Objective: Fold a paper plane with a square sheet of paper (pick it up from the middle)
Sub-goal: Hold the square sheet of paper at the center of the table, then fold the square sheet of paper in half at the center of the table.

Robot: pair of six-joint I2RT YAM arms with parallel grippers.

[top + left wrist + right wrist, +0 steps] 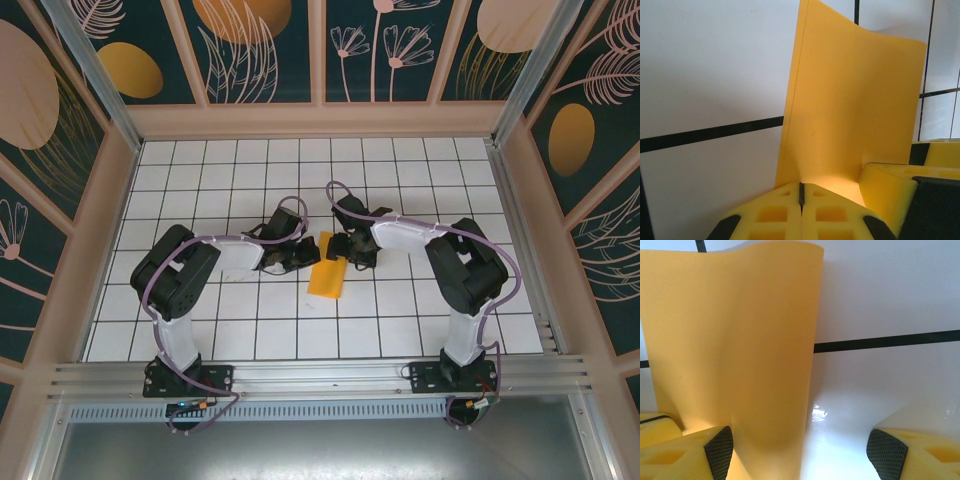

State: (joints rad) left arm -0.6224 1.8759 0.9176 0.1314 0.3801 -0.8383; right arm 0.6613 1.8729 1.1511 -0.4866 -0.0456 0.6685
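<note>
The white grid table (200, 330) carries the square sheet of paper (328, 270) near its middle. It does not lie flat: it looks narrowed and bowed up off the table, so I judge the first lengthwise fold is only under way. I see no nose corners and no wings, so most of the plane is left to do. My left gripper (801, 197), left of the table's middle, is pinched shut on the sheet's edge; my right gripper (800, 452), just right of the table's middle, stands wide apart, holding nothing
</note>
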